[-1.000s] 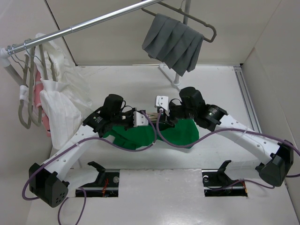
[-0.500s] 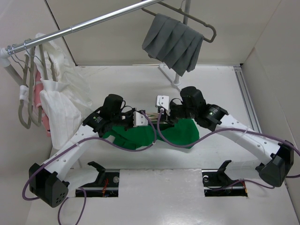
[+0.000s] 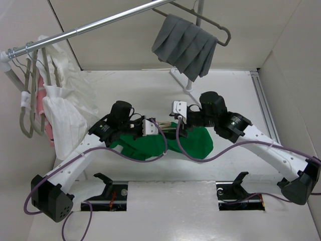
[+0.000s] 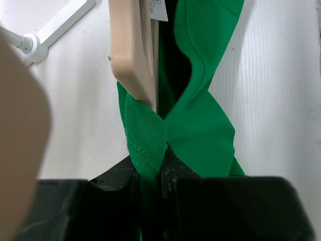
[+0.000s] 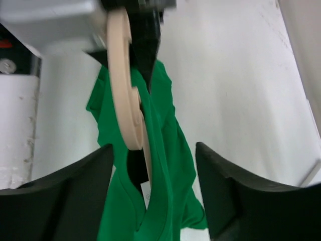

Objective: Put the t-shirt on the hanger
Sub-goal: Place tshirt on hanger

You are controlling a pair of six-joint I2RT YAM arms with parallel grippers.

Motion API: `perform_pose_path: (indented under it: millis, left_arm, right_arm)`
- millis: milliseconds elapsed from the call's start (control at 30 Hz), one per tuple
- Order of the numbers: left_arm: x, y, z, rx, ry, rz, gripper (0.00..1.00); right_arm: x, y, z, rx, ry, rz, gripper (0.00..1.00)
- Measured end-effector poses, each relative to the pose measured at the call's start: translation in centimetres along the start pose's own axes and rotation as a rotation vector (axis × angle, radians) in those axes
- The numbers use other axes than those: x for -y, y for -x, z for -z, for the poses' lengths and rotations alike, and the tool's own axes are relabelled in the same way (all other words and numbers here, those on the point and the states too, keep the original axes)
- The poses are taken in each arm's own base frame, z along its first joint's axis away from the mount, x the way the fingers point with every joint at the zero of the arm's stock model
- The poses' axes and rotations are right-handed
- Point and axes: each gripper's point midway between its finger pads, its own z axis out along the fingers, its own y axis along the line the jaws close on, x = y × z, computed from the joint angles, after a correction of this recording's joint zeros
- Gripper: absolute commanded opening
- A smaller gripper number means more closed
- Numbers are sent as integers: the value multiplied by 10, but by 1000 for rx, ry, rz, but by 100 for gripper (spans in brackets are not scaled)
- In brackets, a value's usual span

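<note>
The bright green t-shirt (image 3: 196, 143) hangs bunched between my two grippers above the table. My left gripper (image 3: 150, 126) is shut on its ribbed collar (image 4: 146, 140). The beige hanger (image 4: 131, 50) stands just beyond the pinched collar with the shirt's neck opening around its end, and a white label (image 4: 158, 9) shows beside it. My right gripper (image 3: 179, 119) is open wide. Its fingers (image 5: 75, 193) stand apart on either side of the t-shirt (image 5: 173, 165) and the hanger (image 5: 123, 100) without touching them. The hanger's hook is hidden.
A metal rail (image 3: 90, 25) runs across the back. It carries a grey pleated cloth (image 3: 185, 45) on a grey hanger at the right, and white and pink garments (image 3: 65, 110) at the left. The rail stand's white foot (image 3: 183, 83) sits behind the grippers. White walls enclose the table.
My right arm has shifted a little to the right and back from the shirt. The left arm has held still with the collar.
</note>
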Motion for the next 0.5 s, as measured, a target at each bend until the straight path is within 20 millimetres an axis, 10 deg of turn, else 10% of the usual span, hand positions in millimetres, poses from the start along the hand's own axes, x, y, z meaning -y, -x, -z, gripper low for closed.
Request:
perform_pose_path:
  millis: [133, 267, 367, 500]
  left_arm:
    - [0, 0, 0, 0, 0, 0, 0]
    - [0, 0, 0, 0, 0, 1, 0]
    - [0, 0, 0, 0, 1, 6, 0]
    - [0, -8, 2, -33, 13, 37, 0]
  right_arm:
    - [0, 33, 9, 87, 23, 25, 75]
    - [2, 65, 13, 187, 37, 46, 50]
    - [2, 72, 9, 222, 55, 30, 5]
    - [2, 67, 1, 211, 67, -12, 0]
